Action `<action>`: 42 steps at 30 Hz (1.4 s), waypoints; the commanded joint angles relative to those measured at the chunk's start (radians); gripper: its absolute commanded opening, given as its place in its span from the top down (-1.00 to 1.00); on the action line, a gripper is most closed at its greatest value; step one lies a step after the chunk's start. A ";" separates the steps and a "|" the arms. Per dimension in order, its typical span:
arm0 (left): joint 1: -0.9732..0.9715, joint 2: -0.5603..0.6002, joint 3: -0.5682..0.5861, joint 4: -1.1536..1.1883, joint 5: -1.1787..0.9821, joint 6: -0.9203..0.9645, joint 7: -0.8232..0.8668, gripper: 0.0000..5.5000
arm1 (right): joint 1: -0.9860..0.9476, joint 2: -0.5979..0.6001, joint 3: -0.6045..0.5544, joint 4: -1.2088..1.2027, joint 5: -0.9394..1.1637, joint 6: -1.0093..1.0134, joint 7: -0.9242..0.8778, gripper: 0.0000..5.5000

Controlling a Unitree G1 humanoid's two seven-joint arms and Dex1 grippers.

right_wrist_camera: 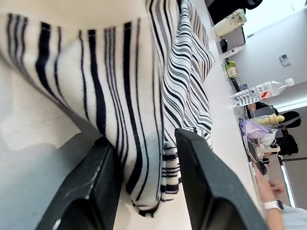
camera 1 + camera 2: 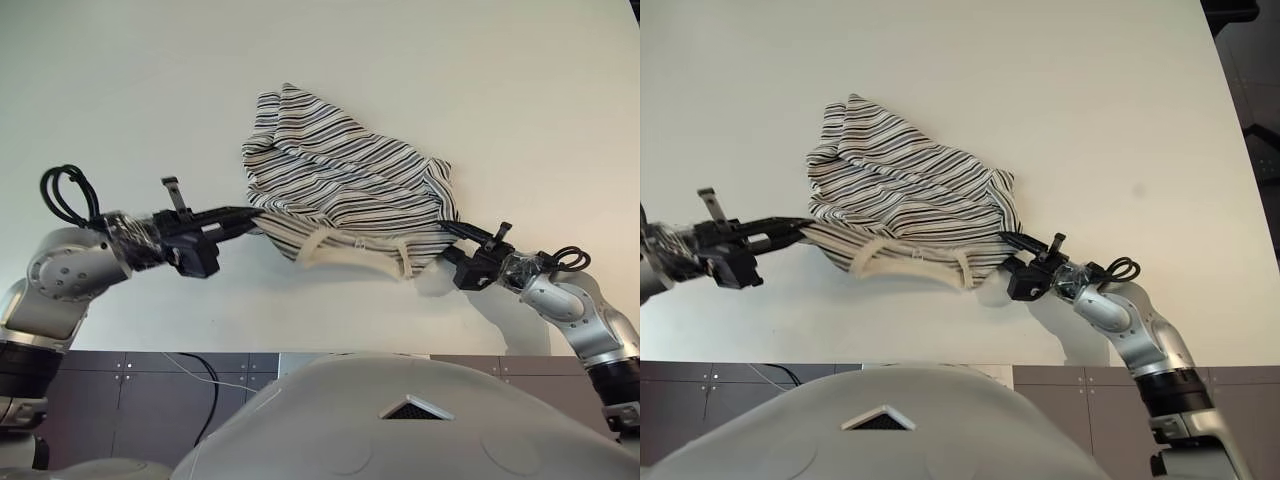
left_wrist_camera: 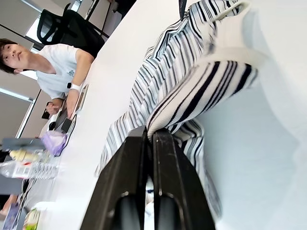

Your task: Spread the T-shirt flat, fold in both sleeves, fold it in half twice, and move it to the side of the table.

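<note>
Left tool (image 2: 252,213) of mine, left of centre in frame: jaws pressed together, clamped on shirt (image 2: 340,185) at its left edge. My right tool (image 2: 447,231), right of centre, at shirt's right edge: jaws apart, striped cloth hanging in gap, against one jaw, not pinched. Shirt bunched and crumpled mid-frame on white table (image 2: 110,90), stretched between my two tools. Its near edge with cream band sits raised, shadow beneath.
</note>
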 commanded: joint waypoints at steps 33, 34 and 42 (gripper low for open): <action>-0.037 -0.140 0.059 0.155 0.130 0.018 -0.125 0.95 | -0.100 -0.200 0.169 0.015 -0.650 -0.104 -0.638 0.33; -0.037 -0.140 0.058 0.157 0.130 0.018 -0.127 0.95 | -0.102 -0.205 0.174 0.019 -0.656 -0.106 -0.646 0.33; -0.037 -0.140 0.058 0.157 0.128 0.025 -0.137 0.96 | -0.122 -0.218 0.200 0.080 -0.589 -0.131 -0.635 0.65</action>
